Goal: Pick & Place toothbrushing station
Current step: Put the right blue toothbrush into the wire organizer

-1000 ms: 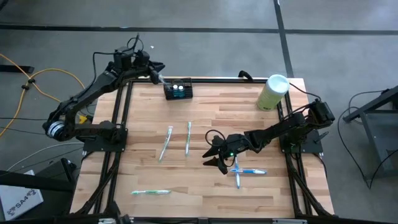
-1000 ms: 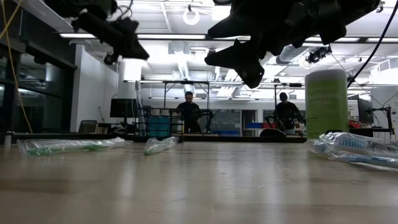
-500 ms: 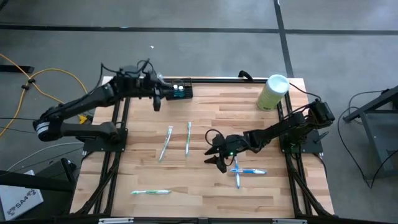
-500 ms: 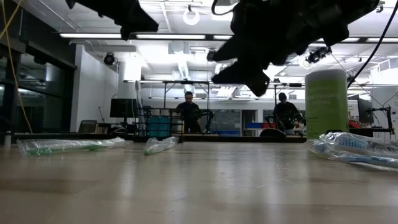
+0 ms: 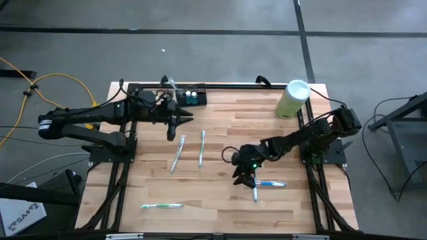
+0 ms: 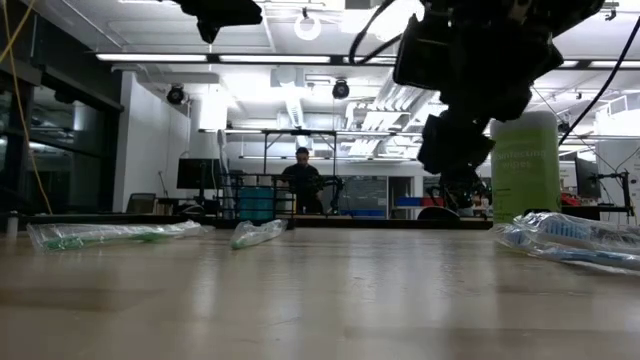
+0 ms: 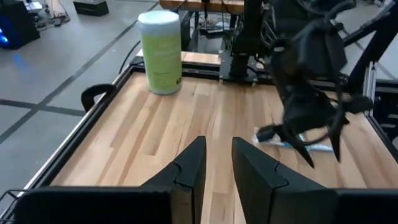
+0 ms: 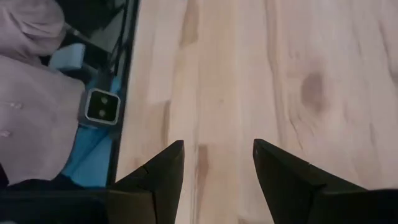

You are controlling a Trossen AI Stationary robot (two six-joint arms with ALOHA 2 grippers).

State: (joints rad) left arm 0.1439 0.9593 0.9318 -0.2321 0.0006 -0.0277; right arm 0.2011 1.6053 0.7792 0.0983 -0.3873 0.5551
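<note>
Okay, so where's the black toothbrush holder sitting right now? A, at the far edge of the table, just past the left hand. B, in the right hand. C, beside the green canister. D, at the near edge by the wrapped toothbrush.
A: the high view shows the toothbrush holder resting at the far table edge, just beyond the empty left hand.

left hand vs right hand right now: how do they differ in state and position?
The left hand hangs near the table's far-left side, beside the black holder, its fingers only a narrow gap apart. The right hand is angled down at the wrapped blue toothbrush, its fingers spread wider. Both are empty.
</note>
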